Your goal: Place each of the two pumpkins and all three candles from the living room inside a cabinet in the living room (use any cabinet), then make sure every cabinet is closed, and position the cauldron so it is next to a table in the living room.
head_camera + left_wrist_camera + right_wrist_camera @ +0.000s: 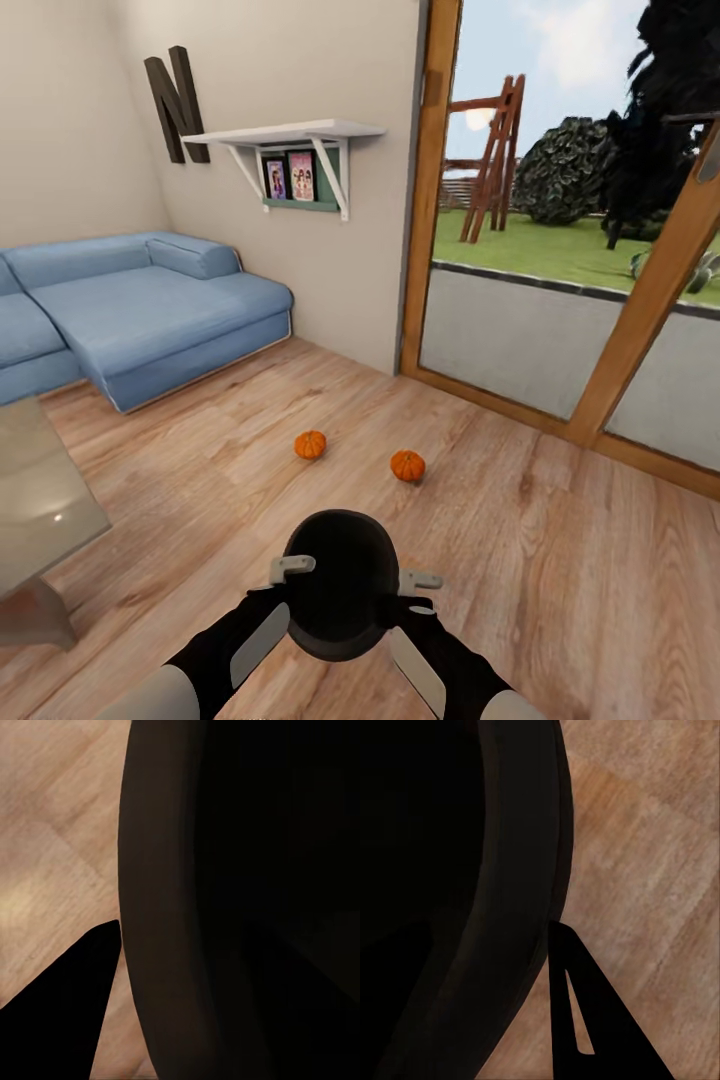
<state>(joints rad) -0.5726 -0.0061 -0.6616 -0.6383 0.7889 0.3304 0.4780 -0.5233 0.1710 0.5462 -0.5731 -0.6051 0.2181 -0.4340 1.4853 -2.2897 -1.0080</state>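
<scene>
I hold the black cauldron (345,590) low in front of me over the wood floor, one gripper on each side of its rim. My left gripper (292,568) is shut on the left side of the rim and my right gripper (418,579) on the right side. In the left wrist view the cauldron wall (165,870) runs between the fingers, with one finger (60,1020) outside it. The right wrist view shows the same wall (510,832) and an outer finger (585,1020). Two orange pumpkins (310,444) (407,465) lie on the floor beyond the cauldron. The glossy grey table (40,500) stands at the left edge.
A blue corner sofa (130,310) fills the back left. A white wall shelf (290,135) hangs above it. Wood-framed glass doors (560,300) to a garden line the right side. Open wood floor lies between the table, the pumpkins and the doors.
</scene>
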